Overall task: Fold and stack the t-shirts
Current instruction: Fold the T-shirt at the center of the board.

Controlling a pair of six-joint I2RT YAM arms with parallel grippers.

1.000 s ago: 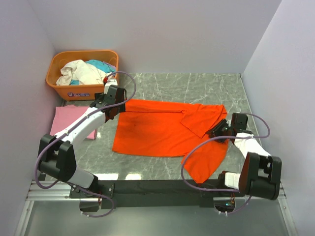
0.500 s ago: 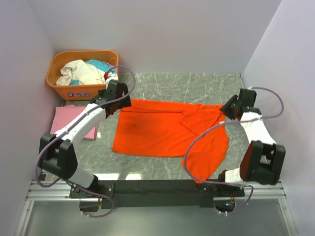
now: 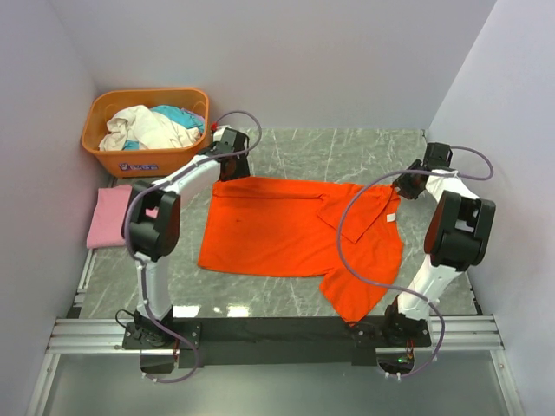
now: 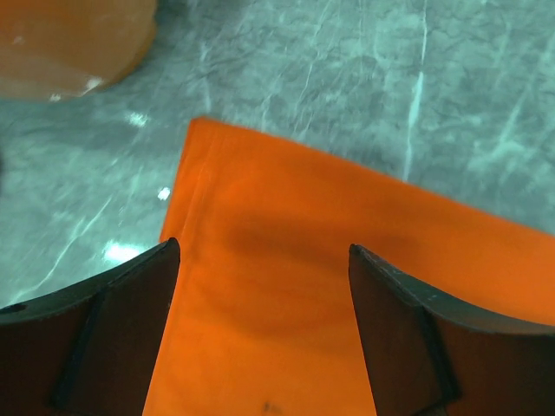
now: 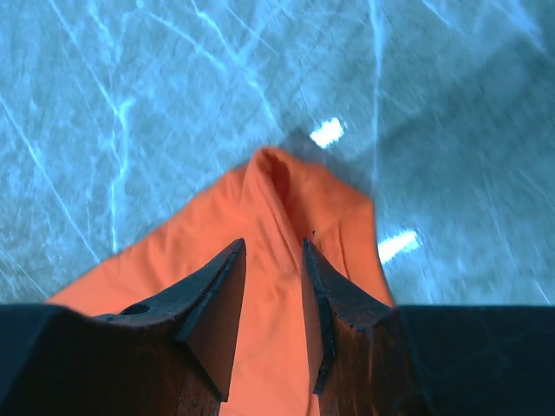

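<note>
The left fingers [image 3: 227, 166] stand wide apart and hold nothing. They are over the far left corner of the bright orange-red cloth t-shirt [image 3: 277, 227], and the left wrist view shows the cloth lying flat below the gap. The right fingers [image 3: 404, 185] are drawn to a narrow slot at that shirt's far right corner. A raised ridge of orange cloth runs into the slot, but they do not pinch it yet.

There are two arms, two t-shirts and one basket. The orange-red shirt lies spread in the middle of the grey marbled bench [image 3: 347, 147], between the arms. The light pink cloth t-shirt [image 3: 106, 218] lies folded at the bench's left edge. Behind it sits the rigid orange plastic basket [image 3: 108, 156], holding white and teal cloth [image 3: 143, 126].

Since half a second ago the left fingers have moved farther out and rightward to the corner. Both elbows have swung away from the near edge, and the right fingers have barely shifted. The orange-red shirt lies as it did.

Its long axis runs left to right, with one lobe trailing toward the near right. The right end is the neck.
</note>
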